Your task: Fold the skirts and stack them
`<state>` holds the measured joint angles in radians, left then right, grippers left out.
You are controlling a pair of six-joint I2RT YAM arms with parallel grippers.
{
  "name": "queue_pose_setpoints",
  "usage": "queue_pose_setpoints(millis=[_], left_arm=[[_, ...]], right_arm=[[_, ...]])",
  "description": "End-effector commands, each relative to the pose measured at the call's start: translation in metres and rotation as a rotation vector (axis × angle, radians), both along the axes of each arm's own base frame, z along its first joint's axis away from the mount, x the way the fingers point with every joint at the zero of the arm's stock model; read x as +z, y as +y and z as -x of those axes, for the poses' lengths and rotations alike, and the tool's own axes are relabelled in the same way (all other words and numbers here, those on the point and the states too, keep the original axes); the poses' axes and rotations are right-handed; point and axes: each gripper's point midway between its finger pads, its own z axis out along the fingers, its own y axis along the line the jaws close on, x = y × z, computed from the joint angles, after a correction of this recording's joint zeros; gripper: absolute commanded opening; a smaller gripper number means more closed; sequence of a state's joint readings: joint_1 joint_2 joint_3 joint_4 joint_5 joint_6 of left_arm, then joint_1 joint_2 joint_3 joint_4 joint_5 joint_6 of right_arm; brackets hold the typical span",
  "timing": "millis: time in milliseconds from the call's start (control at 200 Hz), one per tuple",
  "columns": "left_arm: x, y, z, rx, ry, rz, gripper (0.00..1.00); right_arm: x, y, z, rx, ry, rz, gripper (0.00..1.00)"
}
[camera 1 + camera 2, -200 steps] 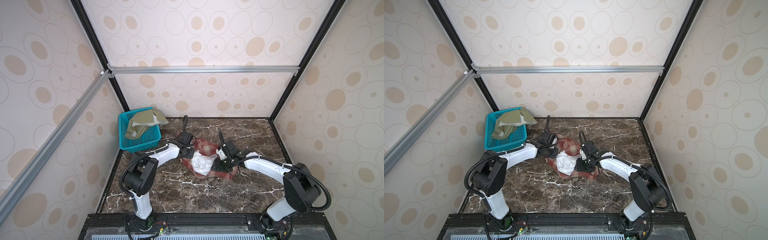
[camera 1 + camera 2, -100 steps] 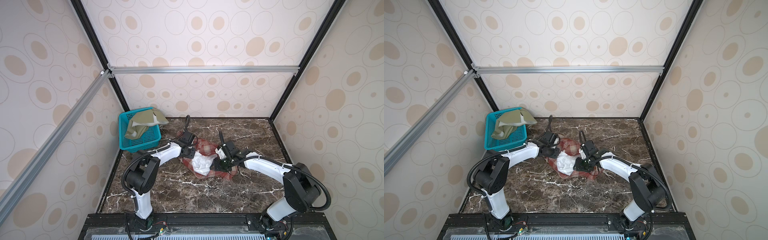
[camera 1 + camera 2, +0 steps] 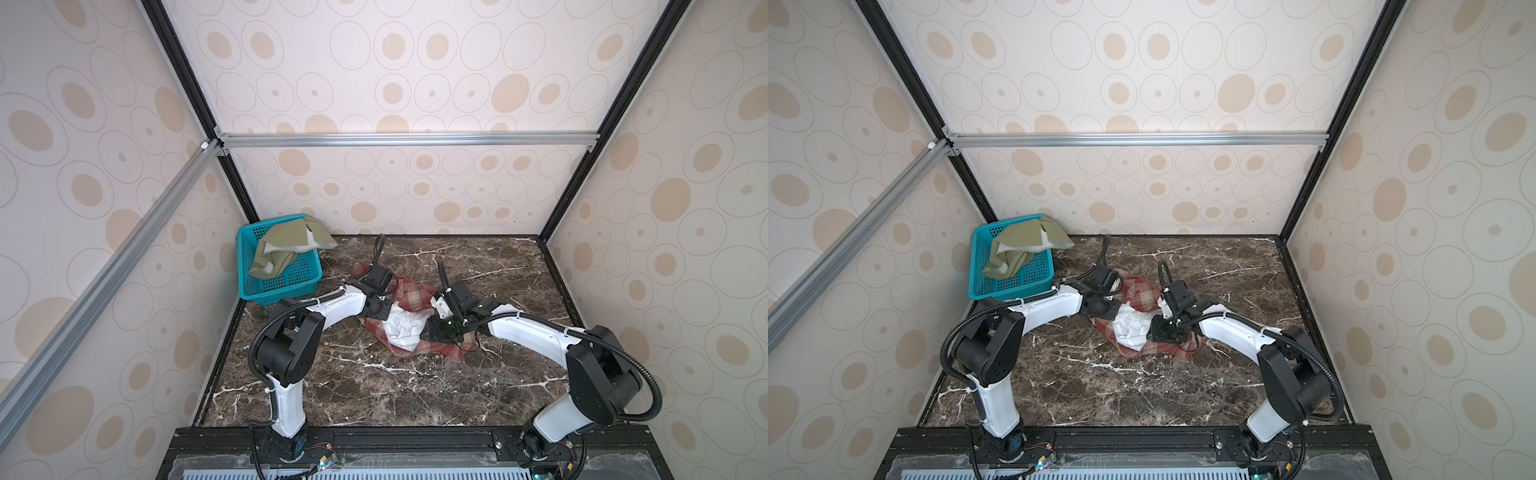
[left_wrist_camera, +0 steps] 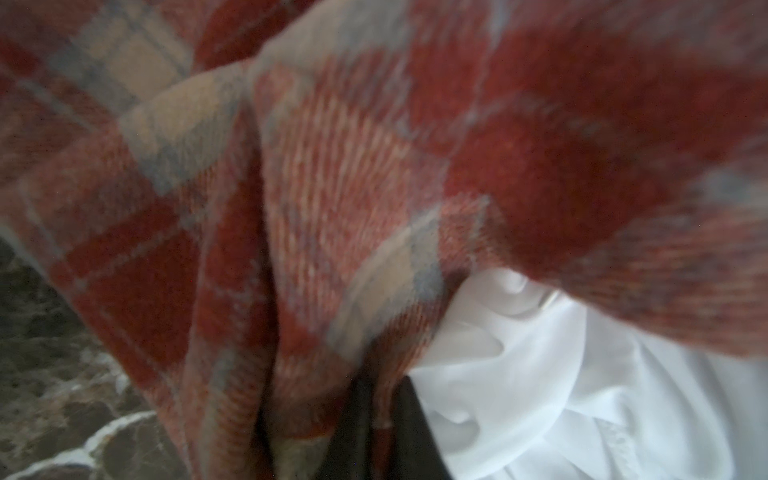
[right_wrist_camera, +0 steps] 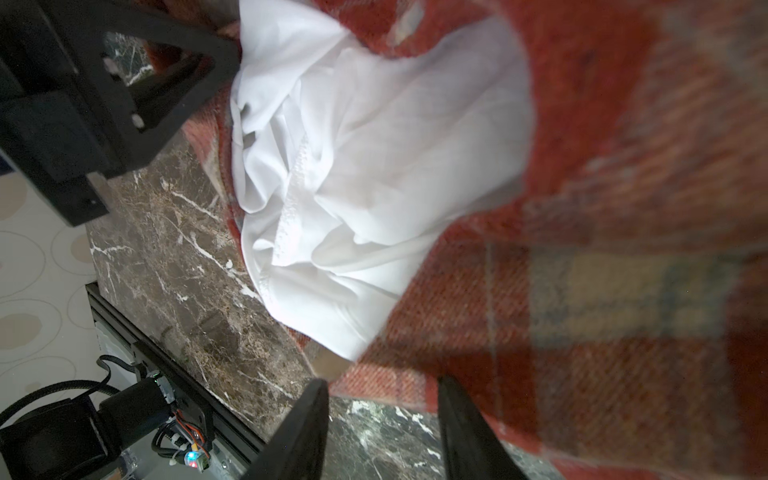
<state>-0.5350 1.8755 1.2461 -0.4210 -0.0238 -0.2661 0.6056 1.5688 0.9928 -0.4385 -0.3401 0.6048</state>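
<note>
Since a second ago the left gripper [image 3: 380, 309] has slid in over the near edge of the plaid skirt [image 3: 411, 291] and snapped closed. Its arm stretches low from the front rail, elbow bent, wrist tipped down onto the cloth. From its wrist camera, the dark fingers [image 4: 415, 428] are clenched on a narrow fold of red-and-cream plaid, beside the bunched white lining [image 4: 540, 374]. The right arm reaches in low from the opposite side, and the right gripper [image 3: 432, 332] sits at the skirt's other side, about where it was. Its fingers [image 5: 303, 424] stand apart with bare marble showing between them. The plaid hem lies just at their tips, and I can't see it pinched. The plaid skirt lies crumpled mid-table on the marble table [image 3: 374, 395] between both grippers, lining spilling out toward the front. The olive skirt [image 3: 286, 245] is draped over the teal basket [image 3: 282, 286] in the back left corner, well apart.
</note>
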Motion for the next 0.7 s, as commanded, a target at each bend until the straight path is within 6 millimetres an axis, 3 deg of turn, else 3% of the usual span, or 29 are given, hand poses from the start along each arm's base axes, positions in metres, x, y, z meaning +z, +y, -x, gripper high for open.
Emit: queue_pose_setpoints(millis=[0,200,360,490,695], left_arm=[[0.021,0.005,-0.007,0.035,-0.055,-0.017,0.0],[0.076,0.007,-0.012,0.09,-0.197,0.071,0.0],[0.107,0.008,-0.007,0.132,-0.256,0.153,0.0],[0.124,0.014,-0.002,0.164,-0.295,0.19,0.0],[0.132,0.016,0.008,0.181,-0.313,0.253,0.0]], right_arm=[[0.009,-0.006,0.002,0.015,-0.016,0.038,0.46],[0.03,-0.013,-0.002,-0.005,-0.086,0.04,0.45],[0.046,-0.019,-0.008,-0.001,-0.146,0.068,0.42],[0.042,-0.031,-0.014,-0.015,-0.158,0.162,0.33],[0.033,-0.047,-0.031,-0.065,-0.206,0.275,0.37]])
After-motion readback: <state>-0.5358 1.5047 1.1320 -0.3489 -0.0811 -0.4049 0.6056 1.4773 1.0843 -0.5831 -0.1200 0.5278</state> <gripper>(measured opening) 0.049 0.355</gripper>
